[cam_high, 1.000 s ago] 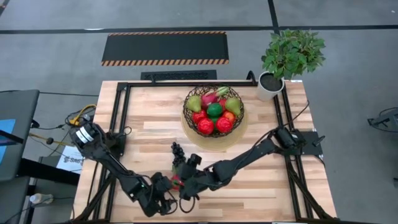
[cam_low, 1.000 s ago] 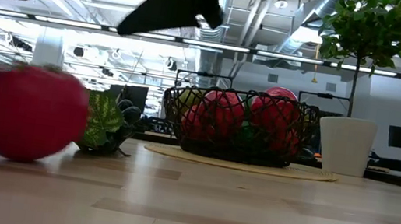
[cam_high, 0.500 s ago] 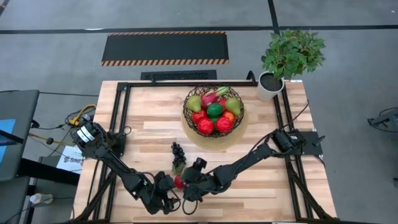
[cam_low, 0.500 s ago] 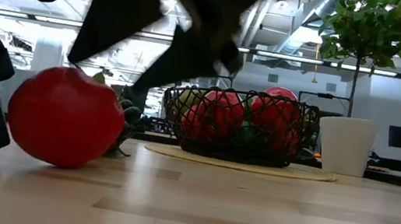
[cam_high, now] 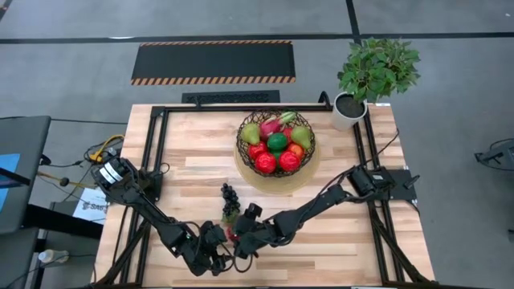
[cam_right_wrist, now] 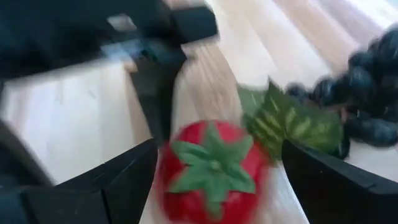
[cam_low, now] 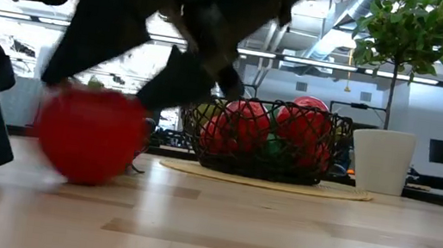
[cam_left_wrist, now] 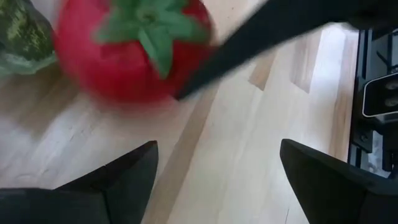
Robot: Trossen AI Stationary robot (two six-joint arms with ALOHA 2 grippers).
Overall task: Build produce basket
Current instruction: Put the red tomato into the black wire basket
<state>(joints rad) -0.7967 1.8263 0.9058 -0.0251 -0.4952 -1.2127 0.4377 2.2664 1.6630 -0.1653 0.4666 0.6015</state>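
the red tomato [cam_right_wrist: 211, 169] lies on the desk [cam_high: 193, 164] near its 6 o'clock edge, just beside the dark grapes [cam_high: 230, 198]; the basket [cam_high: 275, 144] sits full toward 12 o'clock. right gripper [cam_right_wrist: 214, 186] is spread wide around the tomato; left gripper [cam_left_wrist: 214, 168] hovers close by, also spread. to grasp well, centre the fruit between the fingers and close gently so it doesn't roll off

text: none legible | labels: none | brands: none | numbers: none
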